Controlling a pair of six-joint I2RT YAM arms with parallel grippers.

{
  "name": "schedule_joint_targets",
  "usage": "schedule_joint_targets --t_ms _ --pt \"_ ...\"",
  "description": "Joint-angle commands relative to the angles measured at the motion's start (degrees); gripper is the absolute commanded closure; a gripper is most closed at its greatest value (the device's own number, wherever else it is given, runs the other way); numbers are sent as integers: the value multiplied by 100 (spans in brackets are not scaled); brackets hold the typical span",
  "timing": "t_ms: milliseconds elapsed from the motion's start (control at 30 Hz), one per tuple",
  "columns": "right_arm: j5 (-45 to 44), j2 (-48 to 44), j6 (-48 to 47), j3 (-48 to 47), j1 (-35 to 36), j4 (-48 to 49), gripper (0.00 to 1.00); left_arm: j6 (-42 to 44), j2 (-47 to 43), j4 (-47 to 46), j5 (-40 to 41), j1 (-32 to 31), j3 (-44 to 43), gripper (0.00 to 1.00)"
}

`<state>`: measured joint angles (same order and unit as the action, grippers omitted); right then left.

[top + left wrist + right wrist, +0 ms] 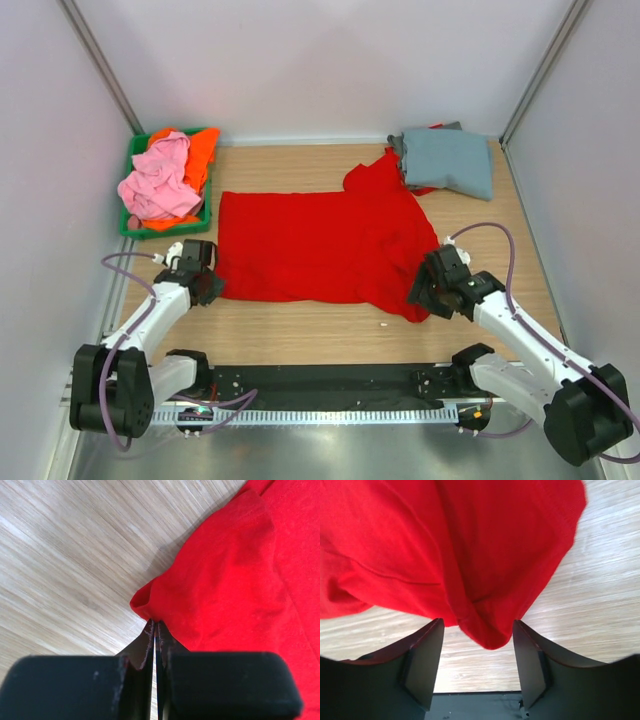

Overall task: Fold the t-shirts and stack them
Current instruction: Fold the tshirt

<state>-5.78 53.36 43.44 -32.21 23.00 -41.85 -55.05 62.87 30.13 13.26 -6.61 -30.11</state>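
**A:** Top external view: how far along is the folding?

**B:** Early, I'd judge. One grey-blue t-shirt (450, 160) lies folded at the far right corner. The red t-shirt (310, 245) is spread flat in the middle of the bench (300, 330), not yet folded. The pink t-shirt (158, 180) and orange t-shirt (203, 150) sit crumpled in the green bin (160, 232).

**A:** And the claws?

**B:** The left claw (155, 627) is pinched tight on the red t-shirt's near left corner. The right claw (477, 625) has its jaws apart, straddling the near right corner, not clamped.
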Motion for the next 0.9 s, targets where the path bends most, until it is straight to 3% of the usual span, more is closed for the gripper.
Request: schedule_joint_targets --t_ms 0,300,400,433,467,767,867 --pt "77 -151 296 21 213 335 38 64 94 -209 169 28 -162 100" --pt "-37 42 358 399 442 581 52 117 59 -157 177 55 -241 100" --pt "-72 104 323 417 442 633 76 187 32 -78 195 133 -285 100" --pt "-177 139 314 391 442 625 91 231 15 -8 221 212 -294 100" --pt "-273 139 332 277 442 608 98 266 -3 19 247 265 -294 100" --pt "-1511 507 -72 -1110 442 -138 99 521 -109 511 739 800 -399 100" --pt "-1453 666 -195 -1104 433 -70 99 512 -91 538 740 933 -391 100"
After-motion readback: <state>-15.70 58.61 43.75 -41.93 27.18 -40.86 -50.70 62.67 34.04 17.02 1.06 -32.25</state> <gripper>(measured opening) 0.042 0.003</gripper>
